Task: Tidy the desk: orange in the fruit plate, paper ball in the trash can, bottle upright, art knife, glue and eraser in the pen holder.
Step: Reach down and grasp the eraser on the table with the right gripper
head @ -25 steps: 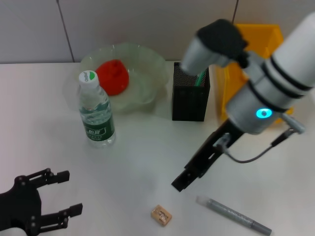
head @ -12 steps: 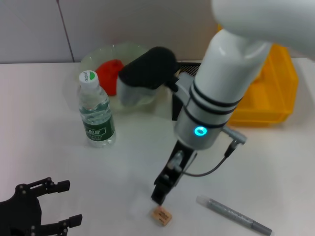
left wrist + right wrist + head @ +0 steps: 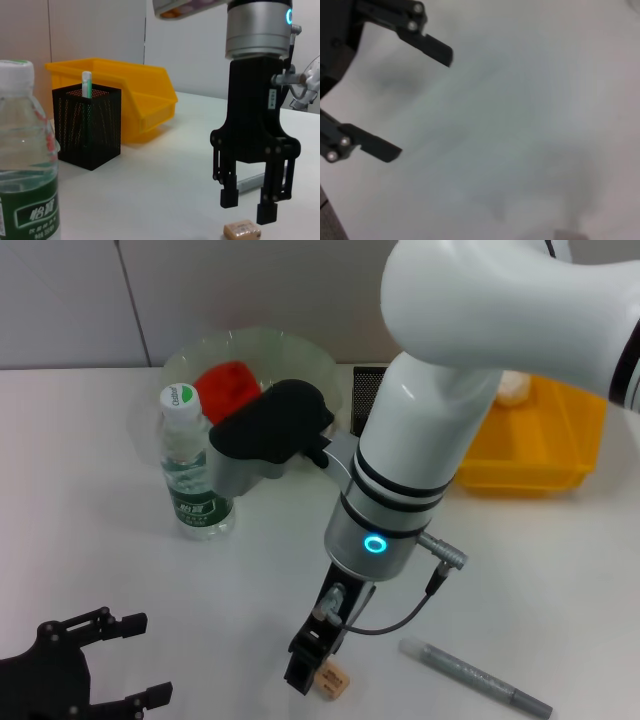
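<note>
The black right gripper [image 3: 248, 212] hangs fingers spread just above the tiny tan rectangular eraser [image 3: 242, 230], which lies on the white desk [image 3: 90, 480] near a grey pen-like stick [image 3: 475, 676]. The black left gripper [image 3: 110, 655] rests open at the desk's near edge. The clear green-labelled water bottle [image 3: 195, 465] stands upright by the pale green glass fruit plate [image 3: 300, 360] holding the red-orange orange [image 3: 228, 390]; the black mesh pen holder [image 3: 87, 125] sits beside the yellow plastic trash can [image 3: 137, 90].

One orange [image 3: 228, 390] in one fruit plate [image 3: 300, 360]. One bottle [image 3: 195, 465]. One pen holder [image 3: 87, 125] holding one green-and-white stick [image 3: 86, 85]. One trash can [image 3: 545, 445] with one paper ball [image 3: 512, 386] inside. One eraser [image 3: 333, 679] and one grey pen [image 3: 475, 677] on the bench [image 3: 80, 500]. Two end effectors: left end effector [image 3: 135, 660], right end effector [image 3: 248, 207].
</note>
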Robot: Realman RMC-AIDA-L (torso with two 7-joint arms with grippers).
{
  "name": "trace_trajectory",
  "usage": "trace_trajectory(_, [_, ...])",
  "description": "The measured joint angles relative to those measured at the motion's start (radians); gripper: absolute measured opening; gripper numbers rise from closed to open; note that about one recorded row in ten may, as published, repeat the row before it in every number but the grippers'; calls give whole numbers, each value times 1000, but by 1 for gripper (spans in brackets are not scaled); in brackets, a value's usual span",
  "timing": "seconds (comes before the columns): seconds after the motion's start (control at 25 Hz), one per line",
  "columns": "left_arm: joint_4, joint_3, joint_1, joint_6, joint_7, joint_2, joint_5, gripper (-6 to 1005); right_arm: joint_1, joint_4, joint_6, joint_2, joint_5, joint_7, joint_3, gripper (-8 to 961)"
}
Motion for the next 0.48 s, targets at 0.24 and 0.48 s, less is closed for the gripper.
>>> trace_trajectory(0.24, [-13,0,1,-3,1,-1,0,799,0,43,33,0,2,1,-19,563])
trace_trajectory(0.48, [-23,0,0,-12,2,-2,-3,799,-7,55,58,0,19,1,-36,558])
